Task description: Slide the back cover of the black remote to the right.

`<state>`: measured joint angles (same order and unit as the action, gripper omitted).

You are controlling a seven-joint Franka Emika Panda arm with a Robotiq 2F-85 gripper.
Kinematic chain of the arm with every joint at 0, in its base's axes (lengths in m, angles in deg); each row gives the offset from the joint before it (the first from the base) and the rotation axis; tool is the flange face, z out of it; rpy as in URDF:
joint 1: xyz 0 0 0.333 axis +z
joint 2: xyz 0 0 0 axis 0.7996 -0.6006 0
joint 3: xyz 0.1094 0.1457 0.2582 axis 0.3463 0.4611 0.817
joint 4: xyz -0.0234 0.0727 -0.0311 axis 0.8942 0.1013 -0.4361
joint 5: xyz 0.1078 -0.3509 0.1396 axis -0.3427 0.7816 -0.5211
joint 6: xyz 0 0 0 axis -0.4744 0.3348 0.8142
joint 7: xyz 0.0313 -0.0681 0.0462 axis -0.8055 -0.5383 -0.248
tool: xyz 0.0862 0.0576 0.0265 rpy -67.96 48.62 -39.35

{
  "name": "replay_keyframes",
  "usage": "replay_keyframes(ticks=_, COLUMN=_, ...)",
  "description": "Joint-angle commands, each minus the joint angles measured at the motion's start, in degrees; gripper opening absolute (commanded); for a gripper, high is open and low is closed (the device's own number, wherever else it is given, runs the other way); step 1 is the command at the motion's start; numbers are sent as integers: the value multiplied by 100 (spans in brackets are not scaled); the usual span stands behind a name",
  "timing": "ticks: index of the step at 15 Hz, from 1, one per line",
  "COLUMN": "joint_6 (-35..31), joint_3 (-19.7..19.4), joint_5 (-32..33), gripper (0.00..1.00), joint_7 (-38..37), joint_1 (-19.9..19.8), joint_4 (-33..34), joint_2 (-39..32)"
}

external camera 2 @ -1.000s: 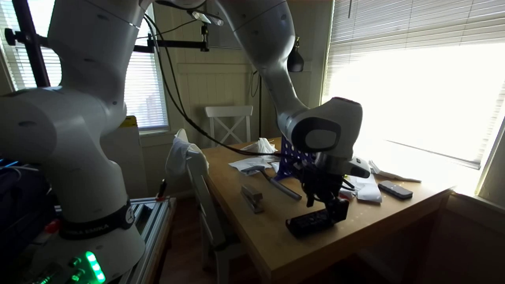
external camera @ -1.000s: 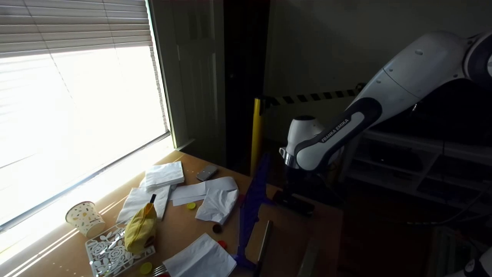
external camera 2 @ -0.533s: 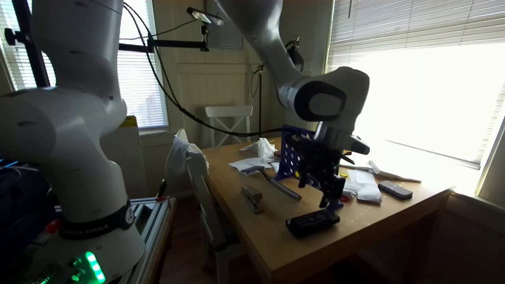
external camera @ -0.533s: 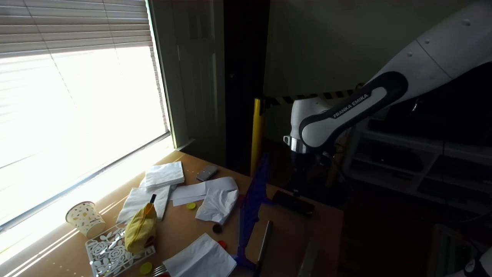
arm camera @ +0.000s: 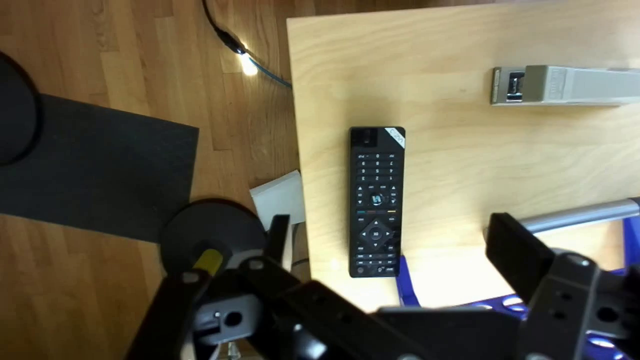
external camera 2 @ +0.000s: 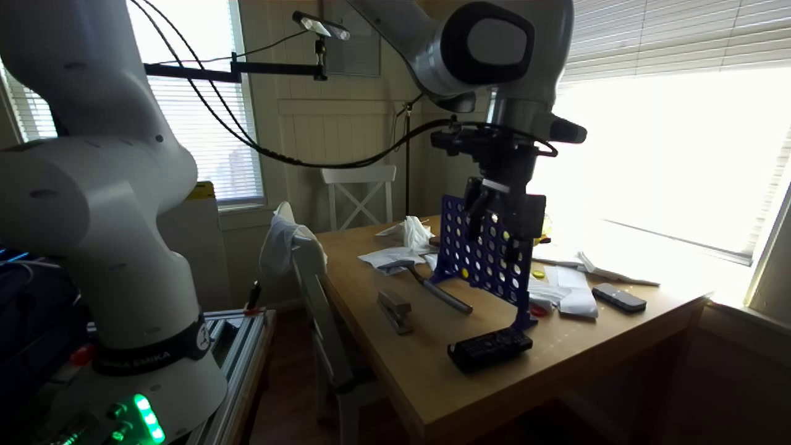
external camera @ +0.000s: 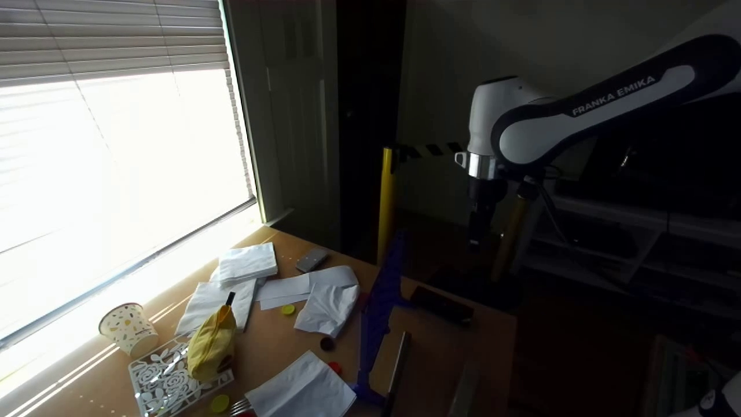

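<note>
The black remote lies flat on the table with its buttons up, near the table edge. Its back cover faces down and is hidden. It also shows in both exterior views. My gripper is open and empty, with its fingers wide apart in the wrist view. It hangs well above the table, over the remote's end near the blue frame, as an exterior view shows. In an exterior view the dark gripper stands out against a bright window.
A blue upright frame stands close behind the remote; its foot lies at the remote's corner. A stapler and a grey-handled tool lie nearby. A grey device and white papers lie farther off.
My gripper has risen from the remote's end to well above it, with the arm drawing up and slightly back. The remote has stayed in place on the table.
</note>
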<state>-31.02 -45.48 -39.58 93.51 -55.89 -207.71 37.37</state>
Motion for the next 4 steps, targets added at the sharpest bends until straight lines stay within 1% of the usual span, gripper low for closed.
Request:
replay_keyframes(ticks=1, joint_6=46, joint_3=-139, joint_5=26, gripper=100, joint_7=-32, joint_1=130, joint_4=6, joint_2=97)
replay_keyframes(ticks=4, joint_6=44, joint_3=-139, joint_5=25, gripper=100, joint_7=-30, joint_1=142, joint_4=3, joint_2=62)
